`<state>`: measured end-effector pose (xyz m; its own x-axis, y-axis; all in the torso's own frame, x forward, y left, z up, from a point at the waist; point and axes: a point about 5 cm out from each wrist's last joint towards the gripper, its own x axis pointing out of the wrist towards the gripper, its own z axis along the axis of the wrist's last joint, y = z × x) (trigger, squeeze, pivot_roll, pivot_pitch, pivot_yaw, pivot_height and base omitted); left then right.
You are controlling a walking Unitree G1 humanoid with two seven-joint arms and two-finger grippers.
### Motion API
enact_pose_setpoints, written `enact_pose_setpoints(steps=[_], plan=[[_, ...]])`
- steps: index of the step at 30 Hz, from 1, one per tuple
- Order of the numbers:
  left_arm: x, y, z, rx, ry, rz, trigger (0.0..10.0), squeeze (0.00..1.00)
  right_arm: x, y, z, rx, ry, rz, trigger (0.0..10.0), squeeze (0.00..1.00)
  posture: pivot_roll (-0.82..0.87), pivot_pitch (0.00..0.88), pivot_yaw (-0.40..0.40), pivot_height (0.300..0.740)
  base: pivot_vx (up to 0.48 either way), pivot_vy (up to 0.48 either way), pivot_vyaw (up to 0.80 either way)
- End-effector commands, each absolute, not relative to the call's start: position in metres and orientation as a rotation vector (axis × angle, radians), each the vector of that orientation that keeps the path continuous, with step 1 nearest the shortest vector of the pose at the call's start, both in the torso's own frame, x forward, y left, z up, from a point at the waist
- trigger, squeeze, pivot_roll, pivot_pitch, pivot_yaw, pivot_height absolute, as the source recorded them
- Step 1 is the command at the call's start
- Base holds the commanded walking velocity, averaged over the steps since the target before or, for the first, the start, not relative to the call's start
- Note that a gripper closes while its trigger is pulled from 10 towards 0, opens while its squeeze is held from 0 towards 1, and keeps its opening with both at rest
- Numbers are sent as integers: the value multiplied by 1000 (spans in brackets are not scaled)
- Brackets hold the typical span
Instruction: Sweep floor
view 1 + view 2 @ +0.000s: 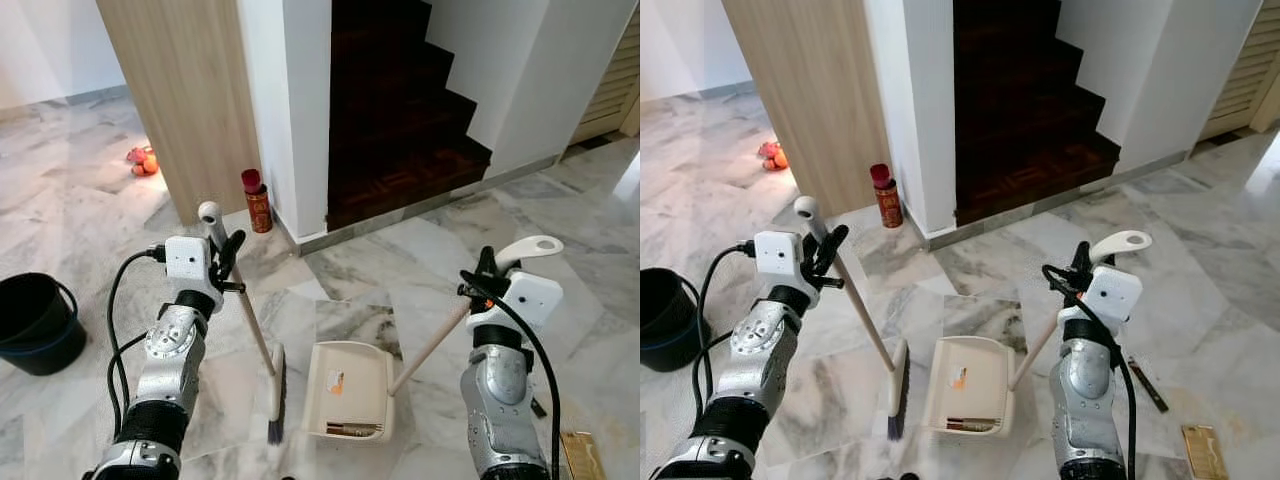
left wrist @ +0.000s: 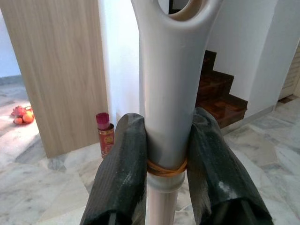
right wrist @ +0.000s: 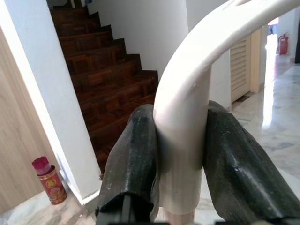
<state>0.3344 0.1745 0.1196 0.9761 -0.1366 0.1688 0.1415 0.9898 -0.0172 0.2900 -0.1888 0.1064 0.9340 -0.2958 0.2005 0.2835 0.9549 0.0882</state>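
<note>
While both grippers pinch handles, broom (image 1: 275, 400) and dustpan (image 1: 349, 390) rest side by side on marble floor (image 1: 420, 260).
Left gripper (image 2: 168, 154) clamps the broom's grey grip; right gripper (image 3: 180, 154) clamps the dustpan's handle, whose loop is cut off in its wrist view.

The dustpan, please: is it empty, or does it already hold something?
Not empty: the dustpan holds a thin brown stick-like piece near its front lip, and an orange speck on its floor.

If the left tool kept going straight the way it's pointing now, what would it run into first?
Probably the white wall corner beside the dark wooden staircase. The left tool, shut on the grey broom handle, points roughly there; the red cylindrical tin sits lower, seemingly off that line. Depth is uncertain.
</note>
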Motion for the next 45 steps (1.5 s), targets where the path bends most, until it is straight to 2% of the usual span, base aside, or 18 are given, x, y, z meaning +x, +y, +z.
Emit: enact_pose_setpoints(steps=[1,7,25,45], plan=[[334,175,129,-24,-211,-138,10000,0,296,-185,121,51,-271,-275,10000,0,-19,0,37,740,0,0,0],[333,174,128,-21,-208,-144,10000,0,295,-182,122,61,-280,-266,10000,0,-20,0,43,740,0,0,516],[334,172,127,-21,-199,-157,10000,0,294,-179,117,78,-260,-256,10000,0,-21,0,49,740,0,0,0],[332,171,125,-32,-189,-142,10000,0,292,-182,117,69,-250,-260,10000,0,-23,0,42,740,0,329,0]])
